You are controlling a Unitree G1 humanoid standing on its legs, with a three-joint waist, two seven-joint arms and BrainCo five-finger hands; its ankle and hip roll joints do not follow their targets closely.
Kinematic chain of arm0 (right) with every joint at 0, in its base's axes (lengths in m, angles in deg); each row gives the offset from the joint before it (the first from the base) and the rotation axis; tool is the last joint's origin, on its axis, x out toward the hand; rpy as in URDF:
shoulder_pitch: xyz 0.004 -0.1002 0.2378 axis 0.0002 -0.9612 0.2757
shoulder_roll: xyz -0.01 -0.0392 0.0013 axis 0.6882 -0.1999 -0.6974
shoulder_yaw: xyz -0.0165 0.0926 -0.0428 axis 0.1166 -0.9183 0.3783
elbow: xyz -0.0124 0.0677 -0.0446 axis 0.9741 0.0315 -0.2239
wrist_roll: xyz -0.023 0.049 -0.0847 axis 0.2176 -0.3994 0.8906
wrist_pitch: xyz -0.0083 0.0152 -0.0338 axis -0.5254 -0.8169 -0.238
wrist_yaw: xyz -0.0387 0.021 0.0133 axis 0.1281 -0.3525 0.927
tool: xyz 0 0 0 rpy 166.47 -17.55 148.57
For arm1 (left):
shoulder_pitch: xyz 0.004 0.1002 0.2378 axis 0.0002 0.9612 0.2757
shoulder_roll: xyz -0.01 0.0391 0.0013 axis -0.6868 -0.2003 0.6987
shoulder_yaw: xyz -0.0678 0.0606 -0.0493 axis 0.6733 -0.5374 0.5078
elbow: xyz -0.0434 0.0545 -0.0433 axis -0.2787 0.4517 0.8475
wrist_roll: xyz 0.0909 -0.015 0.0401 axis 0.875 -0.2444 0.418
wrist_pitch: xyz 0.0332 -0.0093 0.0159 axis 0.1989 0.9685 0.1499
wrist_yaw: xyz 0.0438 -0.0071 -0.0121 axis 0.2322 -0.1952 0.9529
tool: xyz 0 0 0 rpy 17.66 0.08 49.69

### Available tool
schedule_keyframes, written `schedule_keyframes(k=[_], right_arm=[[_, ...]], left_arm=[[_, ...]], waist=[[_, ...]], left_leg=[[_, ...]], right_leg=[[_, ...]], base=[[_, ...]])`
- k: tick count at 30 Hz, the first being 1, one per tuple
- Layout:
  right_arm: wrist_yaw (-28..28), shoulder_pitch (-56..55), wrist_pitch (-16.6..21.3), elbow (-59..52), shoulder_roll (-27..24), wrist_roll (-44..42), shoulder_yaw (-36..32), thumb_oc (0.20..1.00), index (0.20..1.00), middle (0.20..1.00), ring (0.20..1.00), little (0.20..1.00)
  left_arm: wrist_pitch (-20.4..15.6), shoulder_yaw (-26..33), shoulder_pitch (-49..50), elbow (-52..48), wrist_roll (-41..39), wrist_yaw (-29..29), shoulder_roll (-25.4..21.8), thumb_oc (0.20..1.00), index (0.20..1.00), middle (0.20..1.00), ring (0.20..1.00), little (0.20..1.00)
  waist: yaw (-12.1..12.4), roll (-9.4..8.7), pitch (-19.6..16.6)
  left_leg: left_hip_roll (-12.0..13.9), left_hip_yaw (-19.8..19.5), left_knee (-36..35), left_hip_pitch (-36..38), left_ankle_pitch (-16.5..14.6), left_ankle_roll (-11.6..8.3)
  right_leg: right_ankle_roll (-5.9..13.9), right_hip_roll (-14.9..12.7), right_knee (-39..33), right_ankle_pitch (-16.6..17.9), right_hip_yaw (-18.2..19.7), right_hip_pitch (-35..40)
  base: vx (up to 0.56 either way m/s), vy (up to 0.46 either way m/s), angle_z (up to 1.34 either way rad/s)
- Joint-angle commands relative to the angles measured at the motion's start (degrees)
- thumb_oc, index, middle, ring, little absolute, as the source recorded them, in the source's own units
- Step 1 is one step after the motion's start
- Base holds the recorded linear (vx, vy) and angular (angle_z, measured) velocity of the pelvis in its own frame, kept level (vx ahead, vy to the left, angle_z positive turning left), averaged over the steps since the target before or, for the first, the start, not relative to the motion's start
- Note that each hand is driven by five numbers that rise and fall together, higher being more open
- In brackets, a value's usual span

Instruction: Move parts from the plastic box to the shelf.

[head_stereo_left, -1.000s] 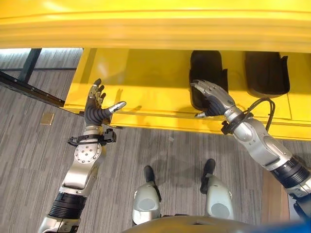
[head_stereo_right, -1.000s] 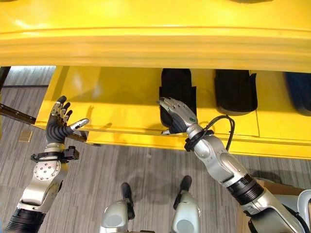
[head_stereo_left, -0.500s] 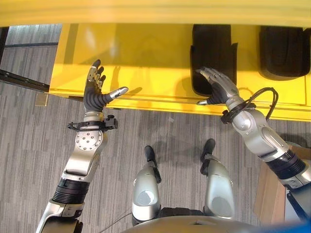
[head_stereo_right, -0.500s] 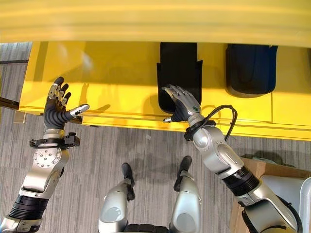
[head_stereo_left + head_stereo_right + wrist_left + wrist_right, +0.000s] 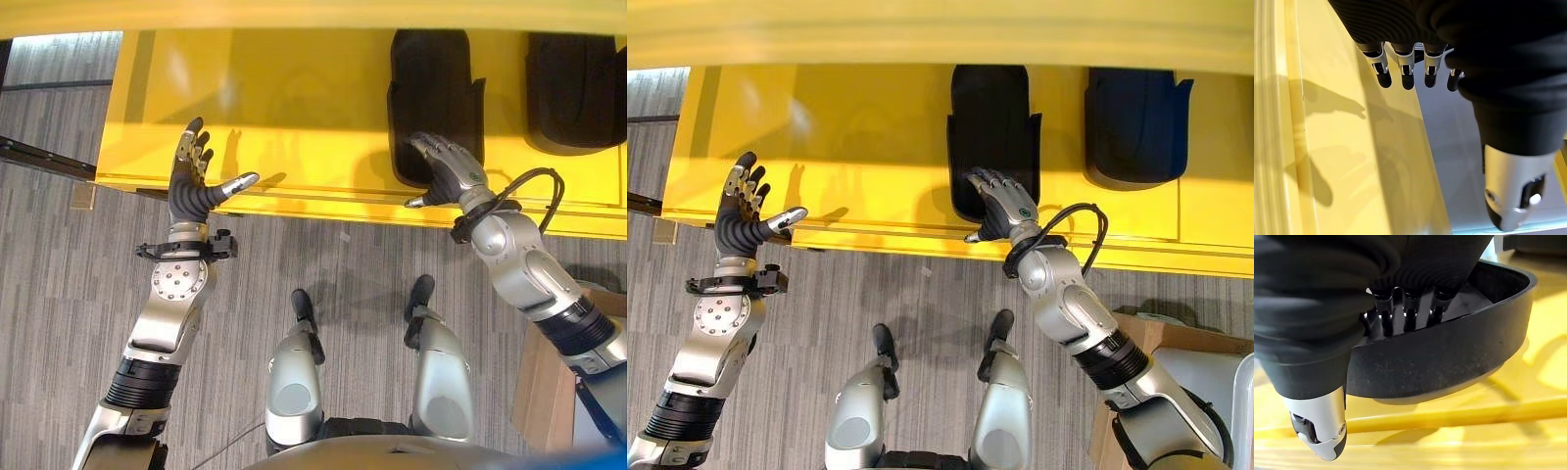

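A black moulded part (image 5: 431, 88) lies on the yellow shelf (image 5: 294, 117), its near end by the front lip. My right hand (image 5: 451, 176) rests on that near end. Its fingers (image 5: 1410, 313) reach relaxed over the part's rim (image 5: 1449, 357) into the hollow, and the thumb stays outside along the shelf lip. A second black part (image 5: 573, 88) lies to the right on the same shelf. My left hand (image 5: 191, 196) is held up open over the shelf's front edge at the left, with its fingers (image 5: 1383, 76) straight and nothing in it.
An upper yellow shelf level (image 5: 921, 29) overhangs at the top. A cardboard box (image 5: 1176, 352) stands on the floor at the lower right. A dark bar (image 5: 39, 157) runs along the floor left of the shelf.
The view shifted downward a little. My right hand has slid farther onto the near end of the black part. The left hand holds the same pose.
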Motion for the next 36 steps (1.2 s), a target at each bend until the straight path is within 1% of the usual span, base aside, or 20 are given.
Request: schedule_keyframes(k=[1, 4, 5, 7, 10, 14, 17, 23, 24, 25, 26, 27, 28, 31, 32, 34, 35, 36], right_arm=[[-0.7, 3.8, -1.6, -3.6, 2.0, 0.4, -1.2, 1.0, 1.0, 1.0, 1.0, 1.0], [-2.2, 4.2, -2.5, -3.7, 2.2, 1.5, -1.1, 1.0, 1.0, 1.0, 1.0, 1.0], [-2.9, 4.3, -2.8, -3.7, 2.1, 2.0, -1.2, 1.0, 1.0, 1.0, 1.0, 1.0], [-4.4, 4.6, -3.3, -3.8, 2.3, 3.0, -1.2, 1.0, 1.0, 1.0, 1.0, 1.0], [-4.6, 5.9, -3.9, -3.9, 2.2, 3.1, -0.9, 1.0, 1.0, 1.0, 1.0, 1.0], [-5.8, 6.6, -4.1, -3.7, 2.3, 5.2, -1.1, 1.0, 1.0, 1.0, 1.0, 1.0], [-6.7, 7.2, -4.3, -3.7, 2.3, 7.9, -0.9, 1.0, 1.0, 1.0, 1.0, 1.0], [-7.8, 8.0, -5.0, -3.3, 2.4, 9.5, -0.1, 1.0, 1.0, 1.0, 1.0, 1.0], [-8.3, 8.1, -4.9, -3.2, 2.4, 9.7, -0.1, 0.827, 0.827, 0.827, 0.827, 0.827], [-8.4, 8.0, -4.7, -3.6, 2.3, 9.3, -0.2, 0.366, 0.366, 0.366, 0.366, 0.366], [-8.4, 7.9, -4.6, -3.9, 2.3, 9.4, -0.2, 0.2, 0.2, 0.2, 0.2, 0.2], [-8.4, 7.9, -4.9, -3.9, 2.3, 9.8, 0.5, 0.2, 0.2, 0.2, 0.2, 0.2], [-6.8, 8.1, -4.8, -3.5, 2.3, 9.0, 1.2, 0.2, 0.2, 0.2, 0.2, 0.2], [-3.0, 8.4, -3.3, -2.5, 2.7, 6.4, 1.7, 0.2, 0.2, 0.2, 0.2, 0.2], [-0.4, 8.5, -1.4, -2.3, 2.8, 4.6, 1.4, 0.2, 0.2, 0.2, 0.2, 0.2], [1.3, 8.2, -0.4, -2.8, 2.8, 3.2, 0.9, 0.2, 0.2, 0.2, 0.2, 0.2], [3.7, 8.1, 1.0, -3.6, 2.6, 1.7, 0.4, 0.2, 0.2, 0.2, 0.2, 0.2], [4.2, 8.0, 1.4, -3.9, 2.5, 1.3, 0.1, 0.2, 0.2, 0.2, 0.2, 0.2]], left_arm=[[-0.9, 3.2, 0.1, -6.4, 2.2, 0.6, -1.4, 1.0, 1.0, 1.0, 1.0, 1.0], [1.3, 3.5, -0.1, -6.2, 2.8, 1.3, -1.3, 1.0, 1.0, 1.0, 1.0, 1.0], [1.5, 3.5, -0.1, -6.3, 3.0, 1.5, -1.4, 1.0, 1.0, 1.0, 1.0, 1.0], [1.5, 3.6, -0.1, -6.1, 3.2, 1.7, -1.4, 1.0, 1.0, 1.0, 1.0, 1.0], [1.3, 3.7, -0.6, -6.5, 4.6, 1.8, -1.7, 1.0, 1.0, 1.0, 1.0, 1.0], [0.9, 4.1, -0.8, -7.5, 5.0, 1.3, -1.8, 1.0, 1.0, 1.0, 1.0, 1.0], [1.9, 4.1, -1.1, -8.7, 5.1, 1.5, -1.6, 1.0, 1.0, 1.0, 1.0, 1.0], [2.4, 4.0, -1.4, -8.9, 5.0, 1.3, -1.5, 1.0, 1.0, 1.0, 1.0, 1.0], [2.4, 4.0, -1.4, -9.0, 4.8, 1.2, -1.5, 1.0, 1.0, 1.0, 1.0, 1.0], [2.2, 3.9, -1.5, -8.7, 4.6, 1.4, -1.8, 1.0, 1.0, 1.0, 1.0, 1.0], [2.2, 3.8, -1.5, -8.6, 4.6, 1.6, -1.9, 1.0, 1.0, 1.0, 1.0, 1.0], [2.3, 3.6, -1.8, -8.7, 4.7, 1.8, -1.6, 1.0, 1.0, 1.0, 1.0, 1.0], [2.1, 3.4, -1.8, -8.4, 4.7, 1.8, -1.5, 1.0, 1.0, 1.0, 1.0, 1.0], [1.7, 3.3, -1.9, -8.1, 4.7, 1.9, -1.5, 1.0, 1.0, 1.0, 1.0, 1.0], [1.5, 3.2, -2.1, -7.9, 4.6, 2.0, -1.4, 1.0, 1.0, 1.0, 1.0, 1.0], [1.5, 3.3, -2.1, -7.9, 4.7, 1.8, -1.3, 1.0, 1.0, 1.0, 1.0, 1.0], [1.8, 3.4, -2.0, -8.3, 4.5, 1.8, -1.2, 1.0, 1.0, 1.0, 1.0, 1.0], [1.9, 3.5, -2.0, -8.4, 4.3, 1.8, -1.3, 1.0, 1.0, 1.0, 1.0, 1.0]], waist=[[-0.7, -1.86, -0.2], [-0.7, -1.95, -0.2], [-0.7, -1.96, -0.2], [-0.7, -1.96, -0.2], [-0.4, -2.09, -0.2], [-0.2, -2.13, -0.2], [0.1, -2.21, -0.2], [0.3, -2.33, -0.2], [0.4, -2.37, -0.2], [0.3, -2.46, -0.2], [0.3, -2.51, -0.2], [0.3, -2.54, -0.2], [0.4, -2.55, -0.2], [0.5, -2.56, -0.2], [0.4, -2.56, -0.2], [0.4, -2.52, -0.2], [0.4, -2.43, -0.2], [0.4, -2.4, -0.2]], left_leg=[[-0.8, -0.6, 5.2, -3.8, -4.0, 0.52], [-0.7, -0.6, 5.3, -4.4, -3.8, 0.42], [-0.7, -0.6, 5.3, -4.6, -3.8, 0.37], [-0.6, -0.5, 5.1, -4.9, -3.6, 0.36], [-0.5, -0.2, 4.7, -5.9, -3.0, 0.38], [-0.7, -0.2, 4.7, -6.3, -3.2, 0.34], [-0.8, -0.2, 4.7, -7.0, -3.2, 0.37], [-0.9, -0.1, 4.9, -7.9, -3.1, 0.38], [-0.9, -0.1, 5.0, -8.0, -3.1, 0.34], [-1.0, -0.1, 5.0, -8.1, -3.3, 0.2], [-1.0, -0.1, 5.1, -8.1, -3.3, 0.22], [-1.0, -0.1, 5.1, -8.1, -3.4, 0.38], [-1.0, 0.0, 5.1, -8.0, -3.4, 0.43], [-1.0, 0.1, 4.9, -7.8, -3.3, 0.51], [-1.0, 0.1, 4.9, -7.8, -3.3, 0.53], [-1.0, 0.0, 5.0, -7.7, -3.3, 0.59], [-1.1, 0.0, 4.9, -7.5, -3.3, 0.63], [-1.1, 0.0, 4.9, -7.4, -3.4, 0.6]], right_leg=[[2.94, 0.9, 1.3, -7.5, 1.2, 2.8], [3.0, 0.9, 1.4, -7.4, 1.2, 2.1], [3.02, 0.9, 1.5, -7.4, 1.1, 1.9], [3.0, 0.9, 1.6, -7.4, 1.1, 1.5], [2.86, 1.0, 1.5, -6.9, 1.0, 0.3], [3.07, 0.9, 1.7, -7.2, 0.8, -0.1], [3.19, 0.8, 1.9, -7.2, 0.7, -0.7], [3.28, 0.7, 2.0, -7.1, 0.6, -1.6], [3.31, 0.7, 2.1, -7.1, 0.6, -1.6], [3.39, 0.7, 2.1, -7.2, 0.5, -1.7], [3.41, 0.7, 2.1, -7.2, 0.5, -1.7], [3.35, 0.8, 2.1, -7.3, 0.6, -1.6], [3.34, 0.8, 2.0, -7.3, 0.6, -1.5], [3.32, 0.8, 1.8, -7.3, 0.4, -1.2], [3.31, 0.8, 1.8, -7.3, 0.3, -1.2], [3.27, 0.8, 1.8, -7.3, 0.3, -1.0], [3.28, 0.8, 1.8, -7.3, 0.3, -0.9], [3.31, 0.8, 1.8, -7.3, 0.3, -0.8]], base=[[0.0, 0.0, 0.0], [0.0, 0.0, 0.0], [0.0, 0.0, 0.0], [0.0, 0.0, 0.0], [-0.01, 0.001, 0.0], [0.0, 0.0, 0.0], [0.0, 0.0, 0.0], [0.0, 0.0, 0.0], [0.0, 0.0, 0.0], [0.0, 0.0, 0.0], [0.0, 0.0, 0.0], [0.0, 0.0, 0.0], [0.0, 0.0, 0.0], [0.0, 0.0, 0.0], [0.0, 0.0, 0.0], [0.0, 0.0, 0.0], [0.0, 0.0, 0.0], [0.0, 0.0, 0.0]])
